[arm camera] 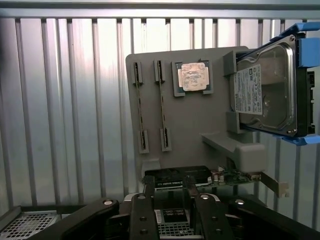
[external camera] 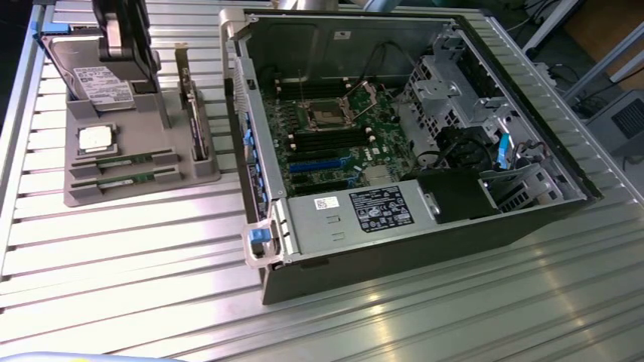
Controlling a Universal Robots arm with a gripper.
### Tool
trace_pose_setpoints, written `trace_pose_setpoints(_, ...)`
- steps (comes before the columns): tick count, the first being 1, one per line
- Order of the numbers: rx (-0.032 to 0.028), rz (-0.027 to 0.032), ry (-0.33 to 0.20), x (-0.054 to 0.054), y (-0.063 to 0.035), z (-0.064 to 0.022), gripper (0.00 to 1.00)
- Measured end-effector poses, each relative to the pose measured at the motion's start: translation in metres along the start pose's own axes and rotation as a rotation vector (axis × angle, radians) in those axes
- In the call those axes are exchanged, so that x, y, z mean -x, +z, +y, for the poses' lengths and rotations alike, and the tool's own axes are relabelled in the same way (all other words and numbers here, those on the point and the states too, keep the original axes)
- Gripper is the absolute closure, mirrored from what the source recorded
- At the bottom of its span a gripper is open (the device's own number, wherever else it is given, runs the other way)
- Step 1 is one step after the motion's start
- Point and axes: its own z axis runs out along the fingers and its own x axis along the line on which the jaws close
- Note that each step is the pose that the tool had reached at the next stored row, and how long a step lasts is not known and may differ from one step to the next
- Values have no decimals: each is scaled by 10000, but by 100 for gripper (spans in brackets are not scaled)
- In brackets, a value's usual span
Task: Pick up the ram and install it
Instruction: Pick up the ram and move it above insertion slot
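Hovering my gripper [arm camera: 168, 192] over the gray tray [arm camera: 195, 120], jaws apart, gripping nothing. Ram [arm camera: 141, 107] is sitting edge-up in a tray slot. I'm judging it light, stiff, fragile, so I'm favouring a mid-length pinch across the faces.

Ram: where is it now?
Two ram sticks sit slotted in the gray holder at the exterior view's left, next to the silver processor chip.

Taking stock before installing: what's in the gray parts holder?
A ram stick, a second ram stick, a processor chip, a hard drive, an upright card. Slots cover the sticks' lower edges.
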Motion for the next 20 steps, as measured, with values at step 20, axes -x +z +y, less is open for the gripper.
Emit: trace_pose_setpoints(20,0,0,0,-13,147,12,64)
